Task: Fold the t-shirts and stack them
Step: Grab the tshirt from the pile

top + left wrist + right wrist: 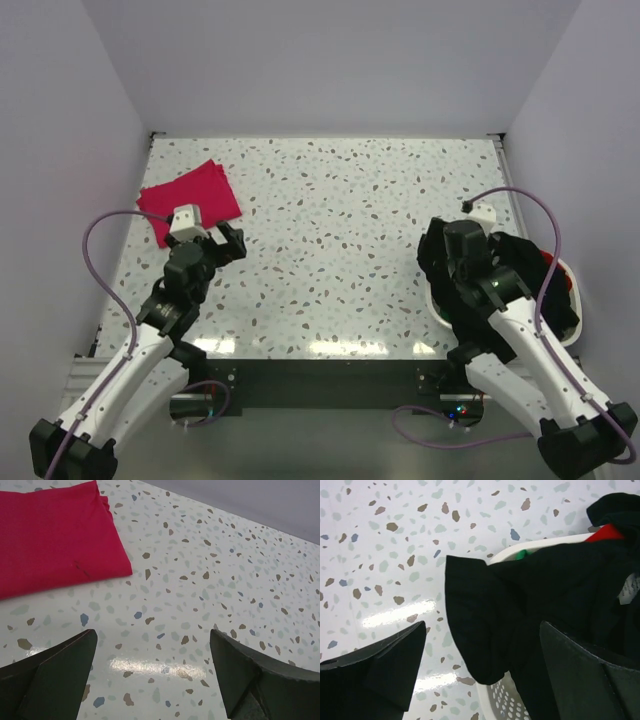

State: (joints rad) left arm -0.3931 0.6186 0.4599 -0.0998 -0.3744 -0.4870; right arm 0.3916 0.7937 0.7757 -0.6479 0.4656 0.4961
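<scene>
A magenta-pink t-shirt (190,201), folded to a small rectangle, lies at the far left of the table; it fills the upper left of the left wrist view (55,535). My left gripper (232,243) is open and empty (152,660), well above the bare table, near and to the right of that shirt. A large black t-shirt (520,600) hangs over the rim of a white basket (506,700) at the right. My right gripper (437,255) is open (482,655), with a hanging fold of the black cloth between its spread jaws, not gripped.
The white perforated basket (570,275) stands at the table's right edge. It also holds a red shirt (605,532) and a green one (521,555), mostly covered by black cloth. Grey walls close in the speckled table (340,220) on three sides.
</scene>
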